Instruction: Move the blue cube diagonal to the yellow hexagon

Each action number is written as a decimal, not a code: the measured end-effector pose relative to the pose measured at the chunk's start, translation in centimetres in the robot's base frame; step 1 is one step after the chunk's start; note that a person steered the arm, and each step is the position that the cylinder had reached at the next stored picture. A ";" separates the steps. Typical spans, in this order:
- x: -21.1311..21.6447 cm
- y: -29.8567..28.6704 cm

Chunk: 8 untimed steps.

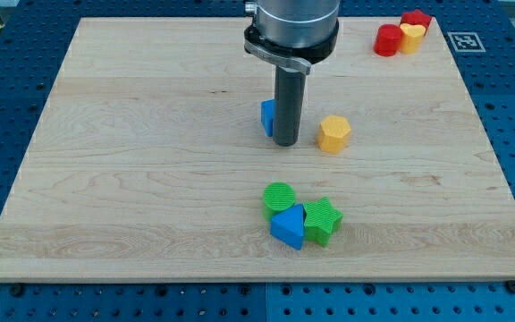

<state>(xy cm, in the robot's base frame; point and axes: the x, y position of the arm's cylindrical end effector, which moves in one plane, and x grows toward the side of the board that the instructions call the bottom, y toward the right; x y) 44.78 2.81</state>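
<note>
Looking at the board [105, 179] right now, my tip [285, 143] sits just on the view's right side of the blue cube [267, 117], pretty much touching it as far as I can tell, with the rod covering most of the cube so only a blue sliver shows. No claw on this rig, so nothing to open or close, just a plain rod end resting on the wood.

The blue cube is near the middle of the board, a bit toward the view's top. The yellow hexagon [333, 133] is off to the view's right of it, near but apart, and slightly lower in the view. So my tip is basically wedged between the two. That's the bit that matters: if I push from here, the cube goes toward the view's left, away from the hexagon. My guess is I'd need to come around to another side of the cube to nudge it into a proper diagonal spot.

Count of stuff:
- two blue: the cube and a blue triangular block [287, 227]
- two green: a green cylinder [280, 197] and a green star [322, 220], bunched with the blue triangular one at the view's bottom
- two yellow: the hexagon plus a yellow heart [411, 36]
- two red: a red cylinder [387, 40] and a red block [416, 18], shape unclear, at the view's top right
</note>
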 end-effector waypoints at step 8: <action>17.1 9.5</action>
<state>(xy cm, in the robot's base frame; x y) 61.85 12.35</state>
